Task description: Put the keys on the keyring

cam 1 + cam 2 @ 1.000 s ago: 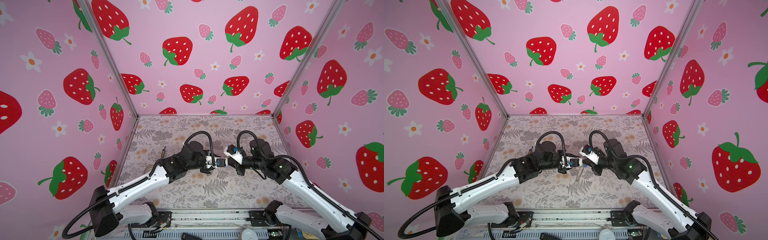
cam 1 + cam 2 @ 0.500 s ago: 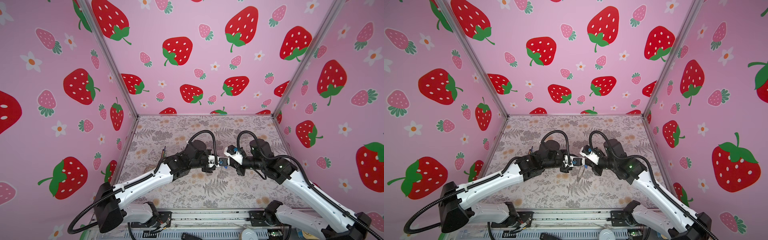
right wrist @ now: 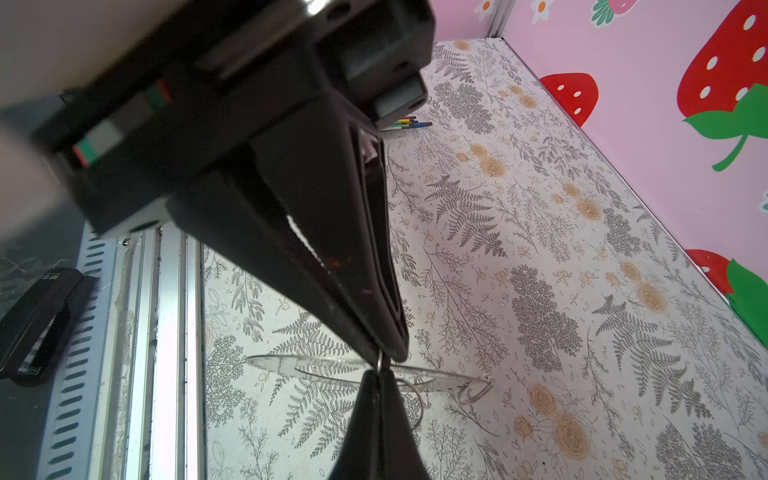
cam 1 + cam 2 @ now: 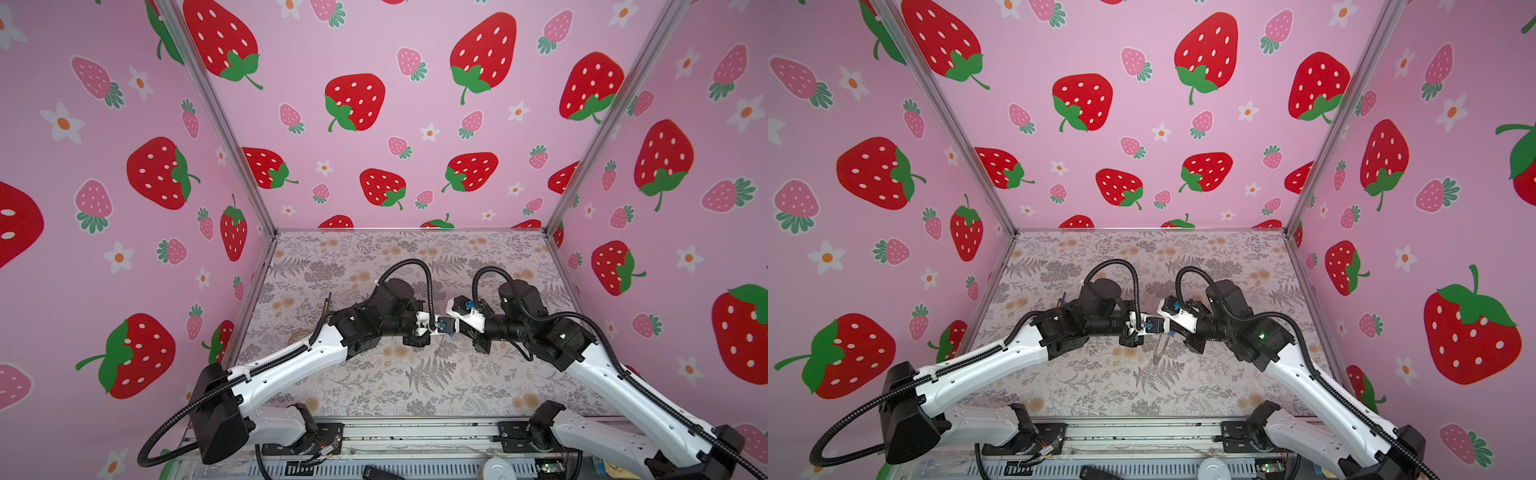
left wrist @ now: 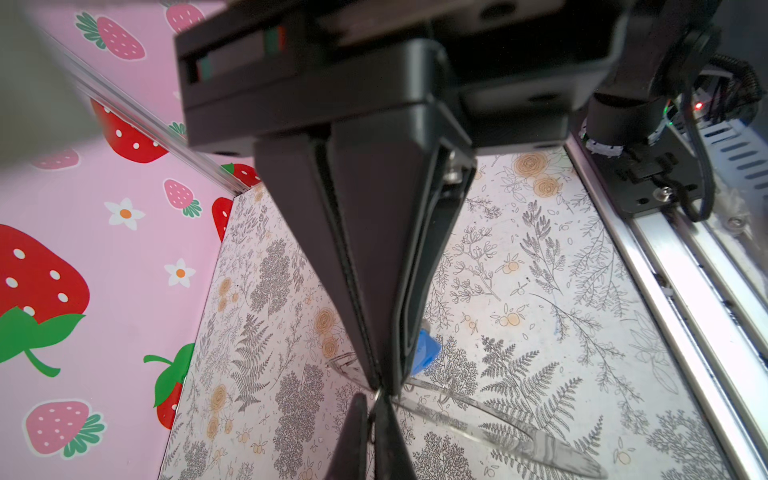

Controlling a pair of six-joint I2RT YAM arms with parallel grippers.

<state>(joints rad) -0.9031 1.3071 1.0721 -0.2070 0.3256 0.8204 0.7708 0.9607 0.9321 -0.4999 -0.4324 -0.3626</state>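
Both grippers meet tip to tip above the middle of the table. In the left wrist view my left gripper is shut, and the keys' blue tag hangs right beside its finger. The tag's small silver loop sits between the two pairs of tips. My right gripper is shut on the rim of the keyring, a flat see-through ring held off the table. A small silver ring hangs at its held rim. In a top view the keyring hangs edge-on below the left gripper and right gripper.
A bundle of coloured pencils lies on the floral table behind the left arm. An aluminium rail runs along the front edge, with a black object beyond it. Pink strawberry walls close three sides.
My left arm has moved right until its tips touch the right gripper's tips, and its jaws have closed there. The right arm and the keyring have stayed still.
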